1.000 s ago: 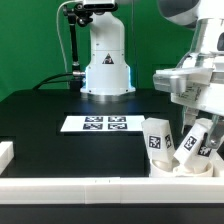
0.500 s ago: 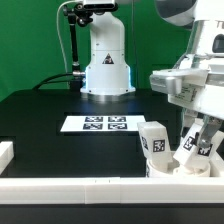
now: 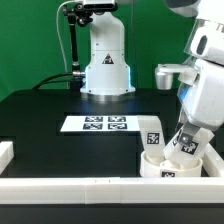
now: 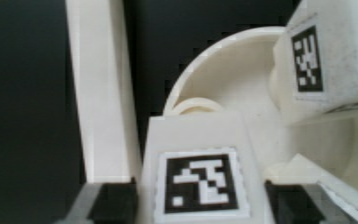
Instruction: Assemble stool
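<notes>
This is a robotics lab set up for recording. A plain green backdrop (image 3: 35,40) fills the upper part of the exterior view, behind a black table (image 3: 50,120). A white robot base (image 3: 106,60) stands at the centre top of the frame, with cables (image 3: 72,40) beside it. The marker board (image 3: 95,124) lies flat mid-frame, and white border rails (image 3: 70,190) run along the bottom.
</notes>
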Motion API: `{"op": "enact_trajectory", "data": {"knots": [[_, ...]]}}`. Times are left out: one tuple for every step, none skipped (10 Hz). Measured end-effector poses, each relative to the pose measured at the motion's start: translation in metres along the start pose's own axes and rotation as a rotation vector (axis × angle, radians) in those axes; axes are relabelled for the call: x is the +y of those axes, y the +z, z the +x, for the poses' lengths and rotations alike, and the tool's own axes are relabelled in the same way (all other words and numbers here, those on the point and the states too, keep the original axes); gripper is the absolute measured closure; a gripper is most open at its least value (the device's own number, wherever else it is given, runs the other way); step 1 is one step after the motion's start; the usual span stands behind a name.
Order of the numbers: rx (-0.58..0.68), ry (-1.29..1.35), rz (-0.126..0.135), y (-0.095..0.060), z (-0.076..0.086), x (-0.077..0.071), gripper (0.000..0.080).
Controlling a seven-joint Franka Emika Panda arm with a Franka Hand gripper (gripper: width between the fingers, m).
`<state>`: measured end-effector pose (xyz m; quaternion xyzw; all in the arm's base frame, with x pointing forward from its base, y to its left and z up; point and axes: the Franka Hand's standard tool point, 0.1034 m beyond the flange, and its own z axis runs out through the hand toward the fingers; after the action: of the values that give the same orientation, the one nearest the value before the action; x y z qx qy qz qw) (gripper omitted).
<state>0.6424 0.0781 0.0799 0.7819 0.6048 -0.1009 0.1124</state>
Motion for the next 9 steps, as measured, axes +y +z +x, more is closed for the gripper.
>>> {"op": "enact_trajectory", "data": {"knots": [[0.024,0.096,0.020,0.0001,0.0000,0.0021,0.0459],[0.036,0.157,0.020,0.0018,-0.0011,0.0036,0.0459],[0.034,0.202,0.021,0.0020,-0.0003,0.0028,0.0459],[0.034,0.273,0.023,0.0022,0.0000,0.0026,0.0459],[0.033,0.334,0.025,0.0027,-0.0003,0.0026,0.0459],[0.031,0.417,0.027,0.0032,-0.0010,0.0024,0.0459],[0.051,0.507,0.047,0.0055,-0.0039,0.0010,0.0459],[0.059,0.596,0.064,0.0085,-0.0077,-0.0010,0.0459],[0.064,0.681,0.065,0.0087,-0.0077,-0.0001,0.0459]]}}
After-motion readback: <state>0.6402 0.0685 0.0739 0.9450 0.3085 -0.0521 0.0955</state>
